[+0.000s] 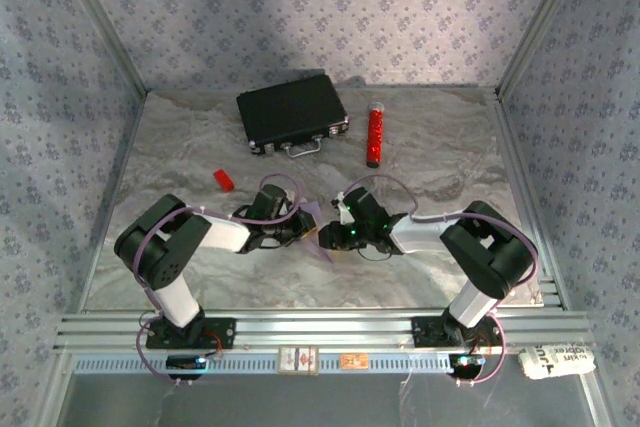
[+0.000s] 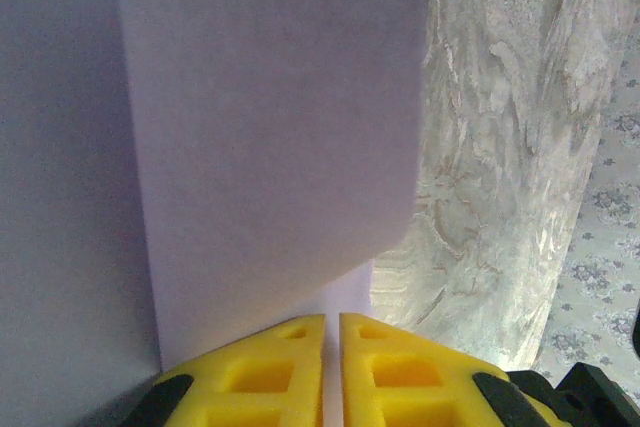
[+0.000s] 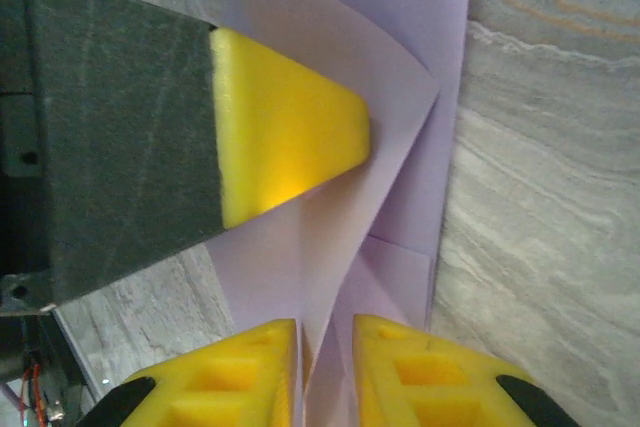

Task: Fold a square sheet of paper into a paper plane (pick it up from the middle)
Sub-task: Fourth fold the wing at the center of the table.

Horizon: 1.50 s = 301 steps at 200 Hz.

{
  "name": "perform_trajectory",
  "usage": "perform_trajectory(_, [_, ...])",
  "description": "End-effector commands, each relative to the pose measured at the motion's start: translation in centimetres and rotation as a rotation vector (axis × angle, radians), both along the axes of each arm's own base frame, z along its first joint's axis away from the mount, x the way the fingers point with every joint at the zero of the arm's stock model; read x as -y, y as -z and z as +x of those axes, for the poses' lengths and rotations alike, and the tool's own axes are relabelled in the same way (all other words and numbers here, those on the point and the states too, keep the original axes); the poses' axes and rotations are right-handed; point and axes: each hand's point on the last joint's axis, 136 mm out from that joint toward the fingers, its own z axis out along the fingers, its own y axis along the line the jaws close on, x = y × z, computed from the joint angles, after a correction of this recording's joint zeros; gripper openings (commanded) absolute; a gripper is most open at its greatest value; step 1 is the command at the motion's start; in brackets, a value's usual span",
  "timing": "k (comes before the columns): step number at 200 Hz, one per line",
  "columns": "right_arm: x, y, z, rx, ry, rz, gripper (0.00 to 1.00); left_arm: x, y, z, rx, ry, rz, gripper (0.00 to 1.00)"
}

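Square sheet of paper [image 1: 324, 240], creased, is at the desk's [image 1: 440, 162] near centre, between your arms. Your left jaws stand slightly parted at it; your right jaws stand slightly parted around a fold.
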Motion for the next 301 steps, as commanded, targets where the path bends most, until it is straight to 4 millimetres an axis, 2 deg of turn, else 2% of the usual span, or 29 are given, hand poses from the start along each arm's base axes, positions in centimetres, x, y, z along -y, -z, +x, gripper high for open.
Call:
perform_trajectory(1, [-0.7, -0.3, 0.4, -0.023, 0.002, 0.025, 0.22, 0.0, -0.1, -0.8, 0.006, 0.03, 0.001, 0.12])
perform_trajectory(25, [-0.5, 0.5, 0.2, -0.049, 0.01, 0.014, 0.2, 0.1, -0.7, -0.6, 0.018, 0.027, -0.011, 0.13])
perform_trajectory(43, [-0.2, 0.9, 0.0, -0.058, 0.023, 0.015, 0.15, 0.1, -1.2, -0.6, 0.028, 0.025, -0.018, 0.14])
perform_trajectory(101, [0.5, 1.4, -0.6, -0.067, 0.056, 0.035, 0.1, -1.0, -3.2, -0.1, 0.1, -0.031, -0.015, 0.28])
perform_trajectory(118, [0.7, 1.8, -0.7, -0.073, 0.07, 0.034, 0.09, -1.6, -3.6, 0.0, 0.115, -0.057, -0.005, 0.27])
perform_trajectory(153, [0.9, 2.0, -0.7, -0.075, 0.083, 0.032, 0.08, -3.5, -3.1, -0.7, 0.104, -0.104, 0.054, 0.19])
perform_trajectory(178, [0.9, 1.8, -0.7, -0.074, 0.077, 0.034, 0.08, -3.8, -3.1, -1.2, 0.106, -0.1, 0.05, 0.17])
perform_trajectory(228, [0.6, 1.9, -0.8, -0.087, 0.058, 0.038, 0.08, -1.3, -4.6, -0.6, 0.133, -0.019, -0.03, 0.13])
perform_trajectory(253, [0.5, 1.8, -0.7, -0.095, 0.047, 0.031, 0.08, 0.1, -4.7, 0.0, 0.126, 0.012, -0.055, 0.12])
perform_trajectory(301, [0.8, 2.0, -0.7, -0.109, 0.048, 0.026, 0.08, 1.2, -3.3, 0.5, 0.092, 0.014, -0.072, 0.11])
